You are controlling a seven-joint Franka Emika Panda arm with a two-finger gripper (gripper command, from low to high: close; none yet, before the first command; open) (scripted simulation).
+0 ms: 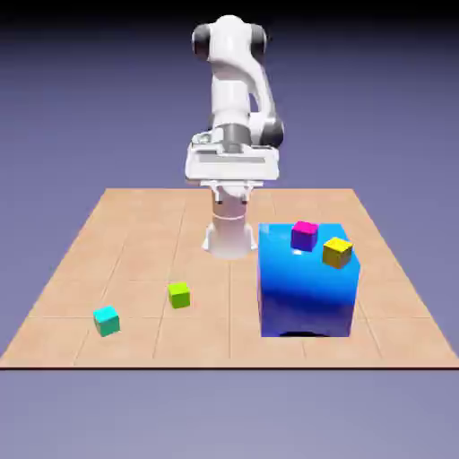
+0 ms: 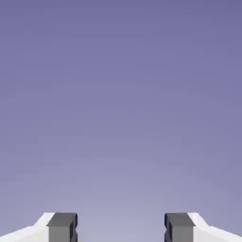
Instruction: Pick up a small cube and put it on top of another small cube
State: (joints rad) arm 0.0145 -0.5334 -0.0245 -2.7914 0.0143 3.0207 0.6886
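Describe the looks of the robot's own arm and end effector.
The arm is glossy white with rounded segments and black or dark grey caps at the joints. The end effector has a wide white housing and two white fingers ending in small, blocky grey tips with darker upper faces. No cables or lettering can be made out.

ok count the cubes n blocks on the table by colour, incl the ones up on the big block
teal cube: 1
lime-green cube: 1
magenta cube: 1
yellow cube: 1
big blue block: 1
total: 5
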